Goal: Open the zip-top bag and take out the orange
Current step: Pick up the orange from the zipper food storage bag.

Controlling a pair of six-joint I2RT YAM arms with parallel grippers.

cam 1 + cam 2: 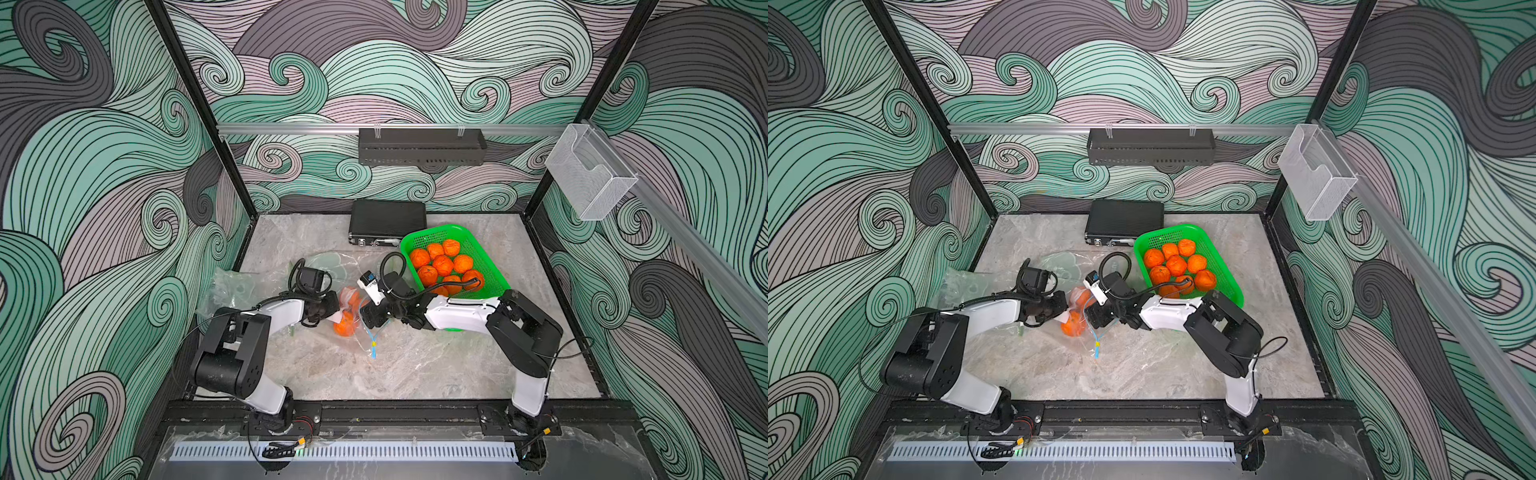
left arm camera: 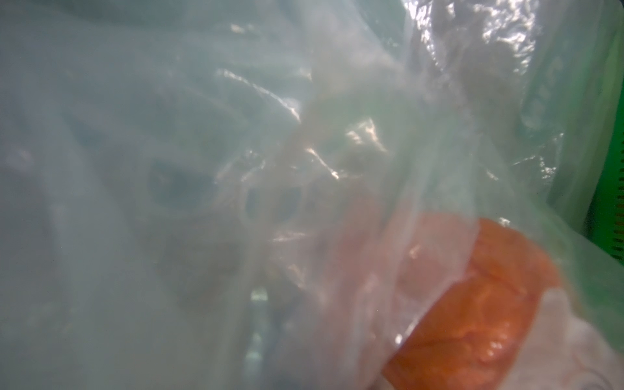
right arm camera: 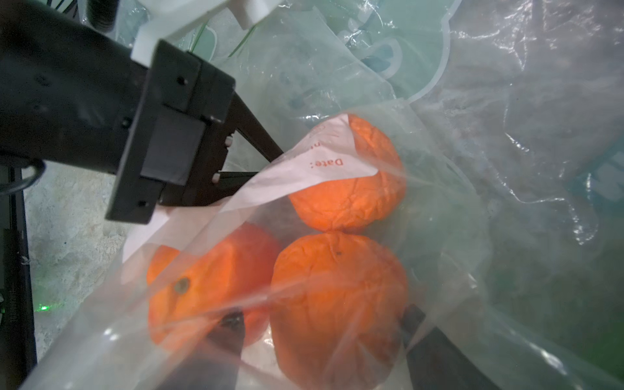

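Note:
The clear zip-top bag (image 1: 360,332) (image 1: 1082,337) lies mid-table, and three oranges show through it in the right wrist view. My left gripper (image 1: 335,309) (image 1: 1065,309) (image 3: 268,163) is shut on the bag's white label edge (image 3: 304,169), holding it low by the table. My right gripper (image 1: 366,316) (image 1: 1090,316) (image 3: 322,319) stands open, its fingers (image 3: 233,324) seen through the film on either side of the nearest orange (image 3: 337,297), with a small gap on one side. The left wrist view shows only blurred bag film (image 2: 236,169) and one orange (image 2: 472,320). The bag's blue zip strip (image 1: 374,345) trails toward the front.
A green basket (image 1: 453,230) (image 1: 1187,230) holding several oranges stands right behind the right arm. A black case (image 1: 386,220) lies at the back. Empty clear bags (image 1: 232,286) (image 1: 332,266) lie to the left and behind the left arm.

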